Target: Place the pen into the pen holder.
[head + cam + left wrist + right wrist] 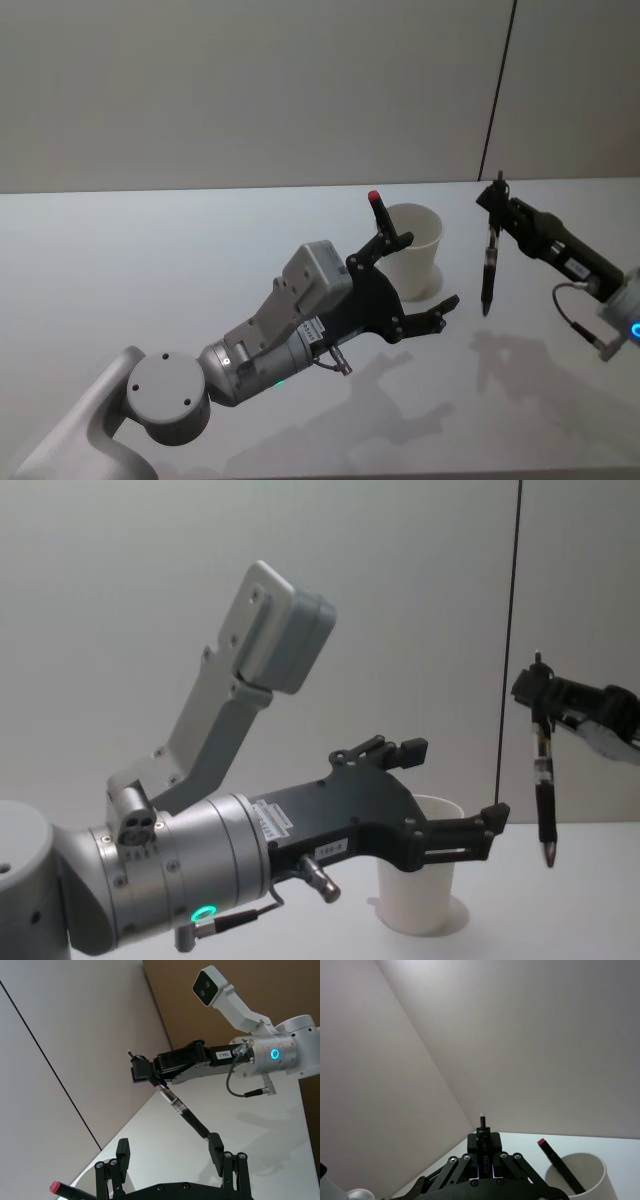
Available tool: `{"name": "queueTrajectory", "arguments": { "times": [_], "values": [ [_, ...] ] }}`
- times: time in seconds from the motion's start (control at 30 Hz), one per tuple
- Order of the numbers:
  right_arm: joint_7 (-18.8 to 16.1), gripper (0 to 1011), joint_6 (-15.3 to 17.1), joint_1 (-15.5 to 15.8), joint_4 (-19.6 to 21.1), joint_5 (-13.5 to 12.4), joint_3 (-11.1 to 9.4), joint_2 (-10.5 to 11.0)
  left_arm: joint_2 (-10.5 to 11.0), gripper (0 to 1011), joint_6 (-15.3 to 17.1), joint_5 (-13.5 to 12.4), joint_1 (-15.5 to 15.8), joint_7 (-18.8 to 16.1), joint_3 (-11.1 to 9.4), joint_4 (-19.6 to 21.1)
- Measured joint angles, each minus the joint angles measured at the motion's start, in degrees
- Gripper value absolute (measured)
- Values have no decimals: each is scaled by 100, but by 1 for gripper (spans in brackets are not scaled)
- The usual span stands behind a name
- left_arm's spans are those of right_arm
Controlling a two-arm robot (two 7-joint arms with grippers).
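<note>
Beside the pen holder (red-capped pen inside), the right gripper grips the pen — slide over, then drop; the left gripper gapes wide.

Right gripper closed on the pen, whose top end sticks up between the black fingers. White paper cup pen holder stands on the white bench near the gripper. A black, red-capped marker leans inside the cup.
</note>
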State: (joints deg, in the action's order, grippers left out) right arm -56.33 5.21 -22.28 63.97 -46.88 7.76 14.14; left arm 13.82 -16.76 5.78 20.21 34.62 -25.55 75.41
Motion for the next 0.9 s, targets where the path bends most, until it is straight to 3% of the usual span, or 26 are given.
{"name": "queueTrajectory", "arguments": {
  "times": [0.4,0.63,0.9],
  "values": [
    [95,151,-390,-395,-249,454,66,-44,0,1000,0,0,0,0,0,0],
    [112,151,-681,-764,-624,700,129,-125,0,1000,0,0,0,0,0,0],
    [91,151,-1065,-1297,-1318,935,227,-266,0,1000,0,0,0,0,0,0]
  ]
}}
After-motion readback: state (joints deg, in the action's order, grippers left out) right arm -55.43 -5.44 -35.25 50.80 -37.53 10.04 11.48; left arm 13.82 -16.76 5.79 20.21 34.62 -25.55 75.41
